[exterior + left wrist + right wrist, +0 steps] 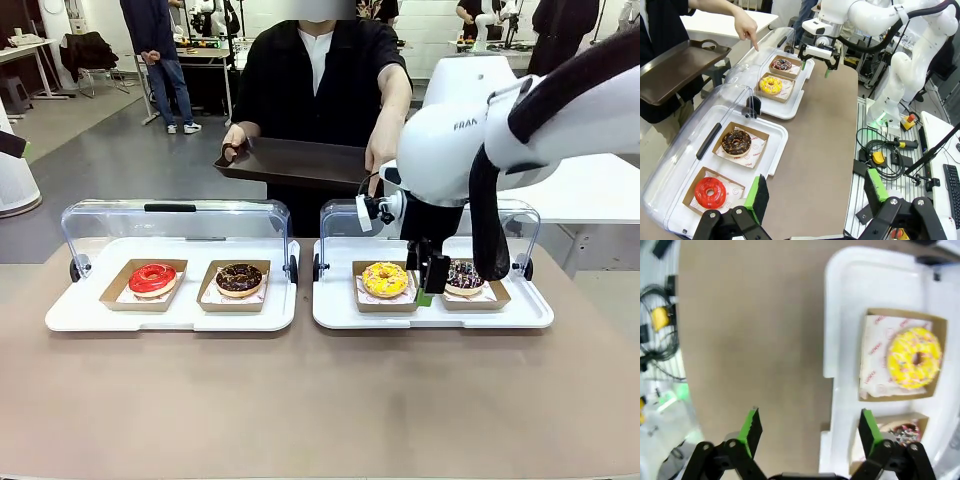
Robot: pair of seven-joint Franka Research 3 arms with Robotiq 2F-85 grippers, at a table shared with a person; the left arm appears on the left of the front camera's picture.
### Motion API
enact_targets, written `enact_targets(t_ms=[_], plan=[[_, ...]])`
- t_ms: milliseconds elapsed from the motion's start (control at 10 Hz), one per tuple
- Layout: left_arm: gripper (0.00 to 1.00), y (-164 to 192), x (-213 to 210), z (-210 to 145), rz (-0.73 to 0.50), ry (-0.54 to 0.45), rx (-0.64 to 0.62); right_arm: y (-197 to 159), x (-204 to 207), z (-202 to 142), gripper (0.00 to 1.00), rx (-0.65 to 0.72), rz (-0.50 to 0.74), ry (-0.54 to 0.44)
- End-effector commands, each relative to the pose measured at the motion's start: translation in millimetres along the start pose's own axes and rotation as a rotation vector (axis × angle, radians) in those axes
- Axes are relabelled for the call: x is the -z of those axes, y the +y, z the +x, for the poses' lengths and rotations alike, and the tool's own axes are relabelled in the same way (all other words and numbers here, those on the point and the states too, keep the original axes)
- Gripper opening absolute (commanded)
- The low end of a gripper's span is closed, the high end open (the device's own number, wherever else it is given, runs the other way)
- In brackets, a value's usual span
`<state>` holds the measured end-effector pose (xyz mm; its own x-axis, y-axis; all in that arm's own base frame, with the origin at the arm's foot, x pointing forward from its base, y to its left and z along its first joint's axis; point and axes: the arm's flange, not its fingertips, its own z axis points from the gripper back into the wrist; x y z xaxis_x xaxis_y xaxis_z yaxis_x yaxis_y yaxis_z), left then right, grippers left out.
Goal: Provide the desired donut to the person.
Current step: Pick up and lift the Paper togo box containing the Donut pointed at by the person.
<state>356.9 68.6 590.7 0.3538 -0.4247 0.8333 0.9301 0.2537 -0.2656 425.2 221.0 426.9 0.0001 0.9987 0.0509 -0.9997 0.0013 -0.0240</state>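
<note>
The person's hand (383,152) points down at the right-hand white plastic tray (340,312), seemingly at the yellow-iced donut, which sits in its brown card boat beside the dark chocolate donut with coloured sprinkles. The right gripper (430,288) hovers between the two, jaws spread and holding nothing. No donut is picked yet; grasping it and delivering it onto the person's dark serving tray (300,160) remain. The left gripper (815,192) is spread too, high above the table.
</note>
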Motion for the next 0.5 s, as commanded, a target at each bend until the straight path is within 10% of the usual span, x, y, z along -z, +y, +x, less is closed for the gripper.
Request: enact_targets(t_ms=[0, 400], plan=[[1.00, 1, -1, 2, -0.003, -0.022, 0.019, -12, 20, -7, 1.00, 0.040, -0.064, -0.003], [1.00, 1, -1, 2, -0.003, -0.022, 0.019, -21, 20, -6, 1.00, 0.050, 0.017, -0.018]])
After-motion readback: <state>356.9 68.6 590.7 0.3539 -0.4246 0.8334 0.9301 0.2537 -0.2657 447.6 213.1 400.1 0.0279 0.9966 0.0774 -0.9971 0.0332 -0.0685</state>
